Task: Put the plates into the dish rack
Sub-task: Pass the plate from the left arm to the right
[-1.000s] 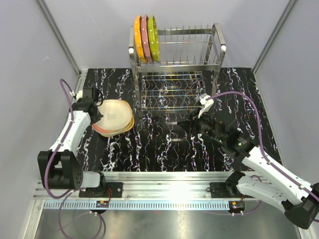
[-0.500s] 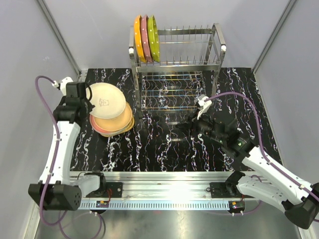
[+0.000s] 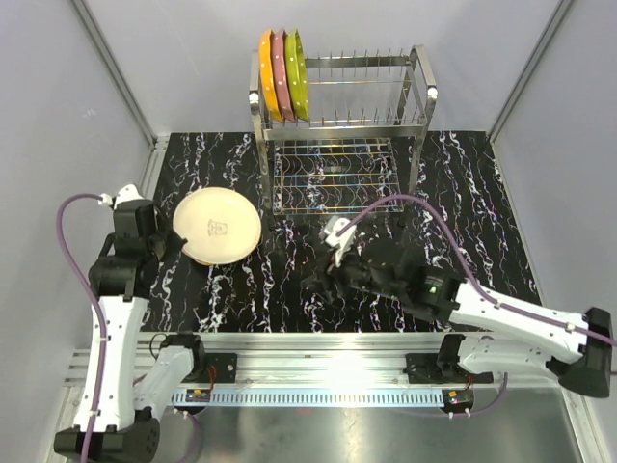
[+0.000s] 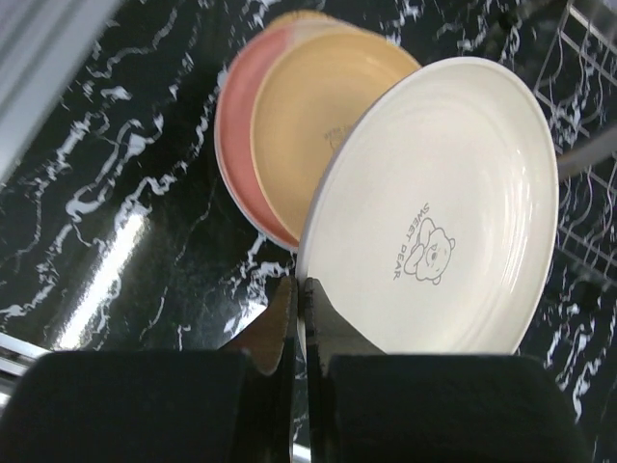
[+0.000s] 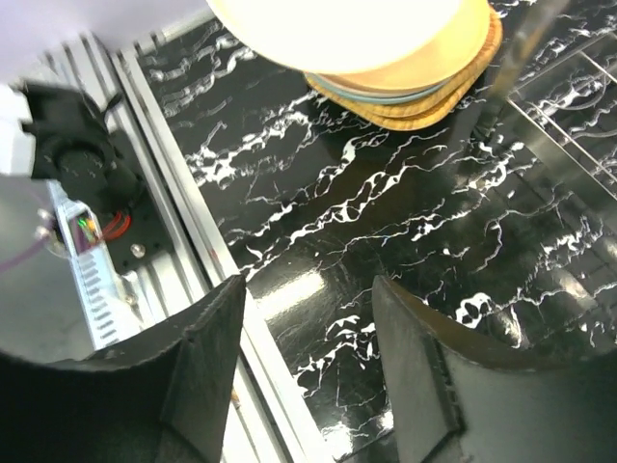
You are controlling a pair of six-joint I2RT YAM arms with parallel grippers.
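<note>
Top external view, back of the table: what stands there? asks the checker.

Item 1, the clerk reads: dish rack, bright steel wire and tubing, two tiers, at the far edge of the black marbled table. Upper tier, left end: three plates on edge, side by side among the prongs. They are an orange plate, a pink plate and a lime-green plate. Lower tier: wire grid shelf, on the side facing the arms.

Item 2?

Cream plate, round and shallow, printed with a small bear and the words SWEET DEAR. Location: left part of the table, right beside the rack's left leg, tilted over the stack. Held by the left gripper, its two fingers pinched together on the plate's near rim.

And under it?

Item 3: stack of plates lying flat on the table. The left wrist view lists a tan plate resting on a salmon plate. Whether the cream plate touches the pile cannot be told.

Last entry, the other arm?

Item 4: right gripper, over the middle of the table, on the near side of the grid shelf and to the right of the stack. Fingers stand apart, with only marbled table showing between them. The stack and the cream plate lie beyond its fingertips in the right wrist view.
</note>
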